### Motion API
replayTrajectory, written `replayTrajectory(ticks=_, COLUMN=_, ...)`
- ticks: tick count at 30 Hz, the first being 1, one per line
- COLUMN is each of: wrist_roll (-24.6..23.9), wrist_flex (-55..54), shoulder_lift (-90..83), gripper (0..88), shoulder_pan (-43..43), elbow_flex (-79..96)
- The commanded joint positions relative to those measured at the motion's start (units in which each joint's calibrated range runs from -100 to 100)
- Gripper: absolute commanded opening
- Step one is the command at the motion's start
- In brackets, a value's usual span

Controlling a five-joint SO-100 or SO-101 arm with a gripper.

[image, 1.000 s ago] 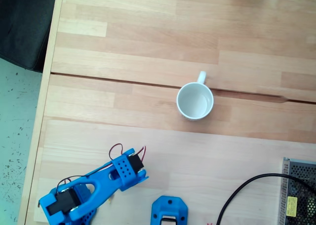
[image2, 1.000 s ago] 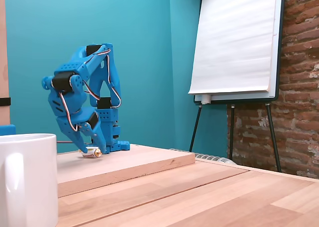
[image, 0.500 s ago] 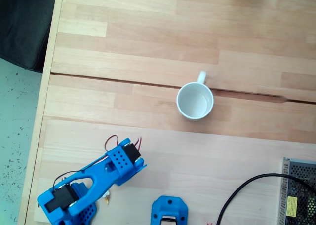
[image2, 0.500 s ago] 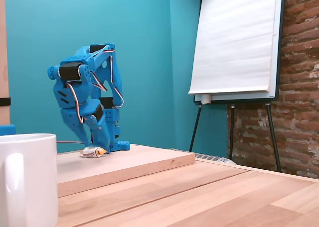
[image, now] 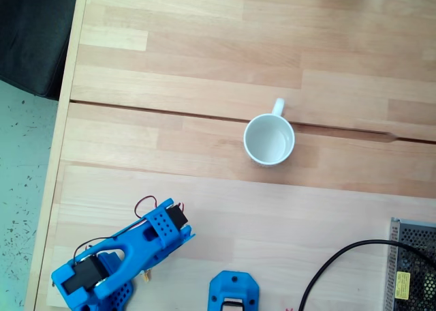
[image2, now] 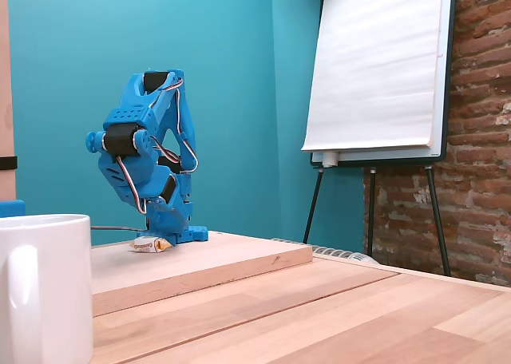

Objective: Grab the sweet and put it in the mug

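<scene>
Small wrapped sweet [image2: 150, 243], white with a yellow-orange end, lying on the raised wooden board [image2: 231, 256] in the low side-on fixed view, directly beneath the blue arm's lowered pincer [image2: 156, 235]. Seen from above in the other fixed view as only a tiny sliver of yellow and white [image: 147, 275] peeking out at the lower edge of the arm, beside the pincer end. Pincer tip close above or touching the sweet; cannot tell which, nor how wide the jaws stand or whether anything is gripped, since the arm's own body hides the fingers from above and the side view shows them only as a blue mass. Blue arm [image: 119, 260] folded low over the near left corner of the table, red and black wires looping off its top. White mug [image: 270, 139] standing upright and well apart from the pincer, up and to the right in the view from above, handle pointing away, white inside showing; looming large at the left edge in the side view [image2: 44, 288]. Farther out: a black cable [image: 340, 260] and a metal mesh box [image: 412, 267] at lower right, a flipchart easel [image2: 379, 77] against a brick wall.
</scene>
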Motion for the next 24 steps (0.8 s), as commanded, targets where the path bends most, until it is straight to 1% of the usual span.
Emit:
replayTrajectory(ticks=1, wrist_roll=-0.1, wrist_flex=-0.5, shoulder_lift=-1.6, gripper=20.9, shoulder_pan=0.3, elbow_flex=0.0)
replayTrajectory(ticks=8, wrist_roll=-0.8, wrist_flex=-14.6, shoulder_lift=-1.0, gripper=20.9, shoulder_pan=0.4, elbow_flex=-0.3)
replayTrajectory(ticks=17, wrist_roll=-0.8, wrist_flex=-15.4, shoulder_lift=-1.1, gripper=20.9, shoulder_pan=0.2, elbow_flex=2.1)
replayTrajectory(ticks=24, wrist_roll=-0.6, wrist_flex=-15.4, shoulder_lift=-1.3, gripper=20.9, shoulder_pan=0.2, elbow_flex=-3.6)
